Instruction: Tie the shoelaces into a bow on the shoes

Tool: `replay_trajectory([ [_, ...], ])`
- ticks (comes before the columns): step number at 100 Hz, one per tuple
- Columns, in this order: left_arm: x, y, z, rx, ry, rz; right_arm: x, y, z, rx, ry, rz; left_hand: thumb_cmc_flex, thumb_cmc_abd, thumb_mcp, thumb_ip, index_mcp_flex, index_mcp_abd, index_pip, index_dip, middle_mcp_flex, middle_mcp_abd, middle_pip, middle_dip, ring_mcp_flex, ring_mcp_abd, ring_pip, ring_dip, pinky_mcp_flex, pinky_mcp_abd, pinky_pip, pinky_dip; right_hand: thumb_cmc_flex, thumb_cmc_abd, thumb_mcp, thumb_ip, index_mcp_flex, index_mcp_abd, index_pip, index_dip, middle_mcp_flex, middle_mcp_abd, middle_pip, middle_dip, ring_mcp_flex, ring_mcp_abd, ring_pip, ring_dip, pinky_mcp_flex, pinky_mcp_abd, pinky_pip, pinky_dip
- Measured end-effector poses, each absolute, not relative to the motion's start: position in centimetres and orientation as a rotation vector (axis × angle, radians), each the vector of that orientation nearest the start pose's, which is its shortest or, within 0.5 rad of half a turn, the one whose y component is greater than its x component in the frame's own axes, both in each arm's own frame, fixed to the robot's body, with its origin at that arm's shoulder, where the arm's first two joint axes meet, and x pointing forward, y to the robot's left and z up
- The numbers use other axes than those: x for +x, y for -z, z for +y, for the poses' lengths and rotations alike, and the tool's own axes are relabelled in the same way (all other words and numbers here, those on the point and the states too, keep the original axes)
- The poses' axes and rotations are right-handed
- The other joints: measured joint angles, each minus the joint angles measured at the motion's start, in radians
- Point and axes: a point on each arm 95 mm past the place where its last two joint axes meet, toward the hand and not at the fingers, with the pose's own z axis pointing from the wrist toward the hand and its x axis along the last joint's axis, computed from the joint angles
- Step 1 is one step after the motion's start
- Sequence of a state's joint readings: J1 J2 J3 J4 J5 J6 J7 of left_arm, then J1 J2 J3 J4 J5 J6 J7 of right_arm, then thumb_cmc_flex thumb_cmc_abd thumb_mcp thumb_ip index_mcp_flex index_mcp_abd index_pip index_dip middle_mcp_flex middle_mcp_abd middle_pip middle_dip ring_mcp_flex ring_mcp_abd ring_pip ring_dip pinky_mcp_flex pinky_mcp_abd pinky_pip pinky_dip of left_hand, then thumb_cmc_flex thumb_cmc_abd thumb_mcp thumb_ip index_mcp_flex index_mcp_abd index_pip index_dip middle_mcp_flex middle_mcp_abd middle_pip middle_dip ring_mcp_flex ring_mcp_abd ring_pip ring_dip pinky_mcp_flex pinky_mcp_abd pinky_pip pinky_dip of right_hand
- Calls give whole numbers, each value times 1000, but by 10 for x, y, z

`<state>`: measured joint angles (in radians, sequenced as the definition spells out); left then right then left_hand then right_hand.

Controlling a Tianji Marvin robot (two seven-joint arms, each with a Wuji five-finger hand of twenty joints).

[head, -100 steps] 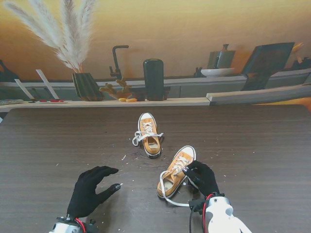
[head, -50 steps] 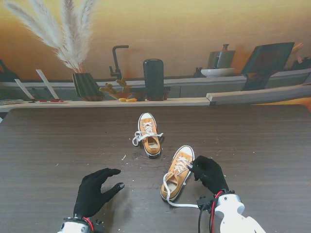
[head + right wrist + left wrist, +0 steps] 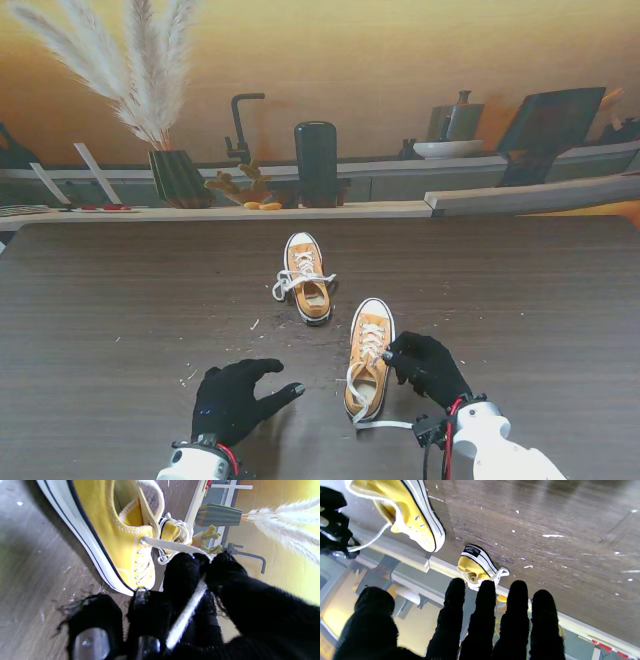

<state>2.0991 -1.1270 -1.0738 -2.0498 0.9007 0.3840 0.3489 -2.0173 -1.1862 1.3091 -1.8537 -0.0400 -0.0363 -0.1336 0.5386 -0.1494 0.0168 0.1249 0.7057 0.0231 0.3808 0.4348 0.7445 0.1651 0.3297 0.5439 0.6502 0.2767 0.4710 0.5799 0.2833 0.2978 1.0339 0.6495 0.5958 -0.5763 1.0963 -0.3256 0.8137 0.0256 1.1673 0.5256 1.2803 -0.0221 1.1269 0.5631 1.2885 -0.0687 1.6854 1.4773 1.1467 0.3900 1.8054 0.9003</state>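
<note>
Though lace-held, near shoe (image 3: 368,358) toe-away

One label is noted: a black heel patch (image 3: 471,551) with white lettering on the far shoe (image 3: 476,568), seen near the centre of the left wrist view. The lettering is too small and inverted to be read with certainty. No other text, numbers or signs can be read in any view.

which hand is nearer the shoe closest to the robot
Right. The right hand is against the near shoe, pinching its white lace. The left hand hovers open to the shoe's left, apart from it.
</note>
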Motion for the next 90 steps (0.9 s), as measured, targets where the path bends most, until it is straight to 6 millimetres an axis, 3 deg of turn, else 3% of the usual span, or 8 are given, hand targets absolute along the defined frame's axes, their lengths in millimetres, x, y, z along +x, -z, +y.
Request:
replay_trajectory([
  [15,231,309,-100,-1547,1420,1280,273,365,15,-2381,1982,-595,-9,1,1,39,12,0,127,84,41,2,64,63,41,-1,113,64,37,-1,121,32,1,10,-17,0,0,-4,-1,0,-8,0,-12,0,0,-2,-3,0,0,0,0,-1],
  [39,253,292,-131,-1492,1375,1405,274,366,11,-2401,1958,-598,27,-15,24,42,9,0,200,103,43,3,99,87,50,-2,153,77,47,-2,156,41,2,16,-27,0,-1,-5,-2,0,-10,0,-22,2,0,-3,-4,0,0,0,0,-5],
  [53,265,300,-146,-1447,1359,1439,274,366,7,-2411,1947,-583,77,-57,24,51,7,0,242,117,43,3,116,96,50,-14,171,79,69,-3,169,43,10,19,-28,0,-2,-5,-11,0,-15,0,-23,10,0,-4,-4,0,0,0,1,-11],
  [90,283,318,-164,-1436,1273,1519,273,367,3,-2423,1926,-562,110,-57,25,56,-14,0,302,136,61,3,161,117,99,-26,212,103,111,-3,205,55,10,19,-28,0,-2,-5,-13,0,-16,1,-23,11,0,-5,-6,0,0,0,1,-12],
])
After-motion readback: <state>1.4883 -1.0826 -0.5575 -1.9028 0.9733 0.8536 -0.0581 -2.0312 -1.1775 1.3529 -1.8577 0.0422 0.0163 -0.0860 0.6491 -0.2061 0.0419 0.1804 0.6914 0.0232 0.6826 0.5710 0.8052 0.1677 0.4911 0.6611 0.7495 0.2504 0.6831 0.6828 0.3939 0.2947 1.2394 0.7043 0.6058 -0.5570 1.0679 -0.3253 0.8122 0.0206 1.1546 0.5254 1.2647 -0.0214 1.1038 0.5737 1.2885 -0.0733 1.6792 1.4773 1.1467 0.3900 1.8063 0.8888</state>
